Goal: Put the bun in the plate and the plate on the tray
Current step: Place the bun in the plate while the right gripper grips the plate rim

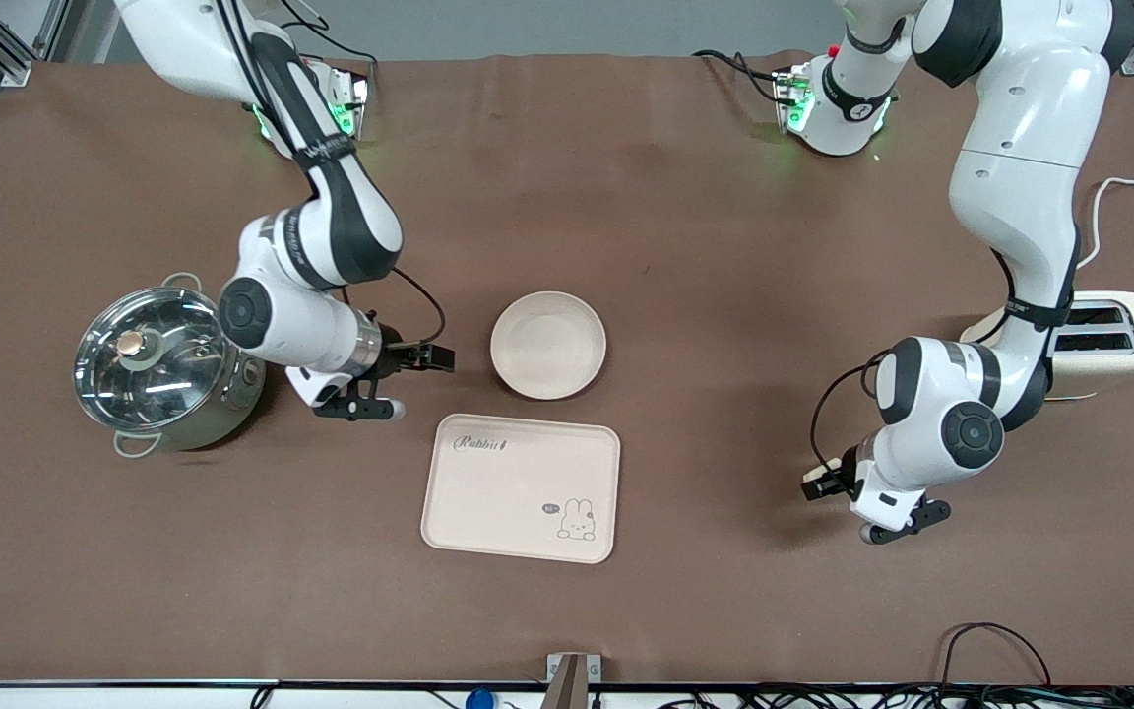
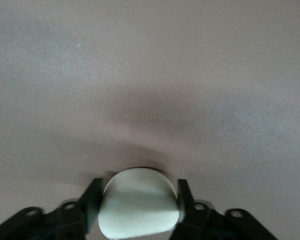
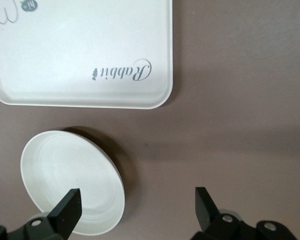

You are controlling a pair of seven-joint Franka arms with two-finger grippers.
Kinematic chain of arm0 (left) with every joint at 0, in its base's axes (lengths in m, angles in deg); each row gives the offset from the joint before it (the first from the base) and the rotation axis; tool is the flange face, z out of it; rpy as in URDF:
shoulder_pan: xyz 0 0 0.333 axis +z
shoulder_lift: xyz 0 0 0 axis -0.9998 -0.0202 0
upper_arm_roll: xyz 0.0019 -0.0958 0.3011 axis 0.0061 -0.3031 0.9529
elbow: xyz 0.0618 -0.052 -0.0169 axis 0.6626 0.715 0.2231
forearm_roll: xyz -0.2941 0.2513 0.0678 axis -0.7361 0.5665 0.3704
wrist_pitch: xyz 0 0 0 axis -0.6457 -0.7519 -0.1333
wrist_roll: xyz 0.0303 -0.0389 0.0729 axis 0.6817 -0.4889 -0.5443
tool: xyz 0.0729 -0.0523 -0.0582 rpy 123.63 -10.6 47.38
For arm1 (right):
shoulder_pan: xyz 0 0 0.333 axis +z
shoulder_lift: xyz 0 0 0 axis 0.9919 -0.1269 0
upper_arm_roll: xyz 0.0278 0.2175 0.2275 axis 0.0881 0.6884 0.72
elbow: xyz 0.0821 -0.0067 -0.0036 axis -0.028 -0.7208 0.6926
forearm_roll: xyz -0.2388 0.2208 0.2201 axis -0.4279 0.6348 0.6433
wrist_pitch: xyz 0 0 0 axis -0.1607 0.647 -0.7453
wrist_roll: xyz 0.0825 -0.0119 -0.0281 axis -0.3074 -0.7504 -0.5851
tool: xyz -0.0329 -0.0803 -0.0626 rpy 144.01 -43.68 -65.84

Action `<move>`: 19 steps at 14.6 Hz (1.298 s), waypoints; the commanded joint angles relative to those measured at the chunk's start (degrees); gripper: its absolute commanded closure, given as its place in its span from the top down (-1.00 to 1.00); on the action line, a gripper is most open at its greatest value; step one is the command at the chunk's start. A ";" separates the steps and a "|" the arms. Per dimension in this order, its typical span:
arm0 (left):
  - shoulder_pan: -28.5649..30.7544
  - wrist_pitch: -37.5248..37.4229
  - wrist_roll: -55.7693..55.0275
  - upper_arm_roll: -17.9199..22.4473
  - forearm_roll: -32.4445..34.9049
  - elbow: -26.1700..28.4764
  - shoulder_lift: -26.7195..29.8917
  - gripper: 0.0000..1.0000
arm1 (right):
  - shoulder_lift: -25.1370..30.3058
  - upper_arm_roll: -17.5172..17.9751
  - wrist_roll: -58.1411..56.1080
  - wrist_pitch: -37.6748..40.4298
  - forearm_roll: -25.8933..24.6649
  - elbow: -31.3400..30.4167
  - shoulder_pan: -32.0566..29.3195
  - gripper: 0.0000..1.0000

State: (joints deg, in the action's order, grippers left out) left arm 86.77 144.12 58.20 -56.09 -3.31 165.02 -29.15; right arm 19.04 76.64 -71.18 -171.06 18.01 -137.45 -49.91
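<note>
Cream bun (image 2: 139, 204) gripped in left hand (image 2: 139, 210) above the desk (image 1: 724, 246), toward the left arm's end; next, carry it to the empty plate (image 1: 548, 345); right hand (image 3: 135, 210), wide open, moves beside plate and tray (image 1: 521, 487).

The tray (image 1: 521, 487) has the word "Rabbit" written on it in dark curly letters, near its 11 o'clock corner in the front view. A tiny mark comes right after the word, too small to read. In the right wrist view the same word on the tray (image 3: 80, 55) shows upside down. Near the tray's 5 o'clock corner sits a little drawn rabbit with a small speech bubble; the words in it are too small to read.
</note>
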 commanded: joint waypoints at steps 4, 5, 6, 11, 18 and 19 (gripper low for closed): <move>-0.21 -0.99 -0.29 0.17 1.26 -0.04 0.12 -0.14 | 0.56 -0.49 0.48 -3.82 1.62 -5.53 6.03 1.00; -0.21 -2.13 -0.38 -0.27 1.26 0.48 0.56 -0.18 | 0.39 -0.49 0.48 -3.91 1.62 -5.62 6.57 1.00; -0.91 -4.06 -0.47 -0.36 1.26 0.66 1.69 -0.25 | 0.04 -0.49 0.48 -4.17 1.62 -5.97 7.36 1.00; -5.66 -16.72 -4.85 -3.60 0.91 0.22 6.71 -0.41 | 0.03 -0.40 1.79 -21.28 3.88 -14.05 12.98 1.00; -13.37 -15.33 -29.61 -15.04 0.21 -1.52 5.93 -0.40 | -0.67 -0.40 3.29 -22.90 4.69 -13.88 14.75 0.79; -15.05 -14.80 -33.65 -15.04 -0.14 -1.88 5.40 -0.40 | -1.19 -0.40 3.29 -22.90 4.69 -13.62 14.75 0.79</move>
State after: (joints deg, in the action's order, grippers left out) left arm 75.24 128.40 31.12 -71.27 -3.26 164.41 -22.79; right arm 17.87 76.51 -68.38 -193.60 21.55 -150.59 -35.57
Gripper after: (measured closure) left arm 0.696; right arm 0.093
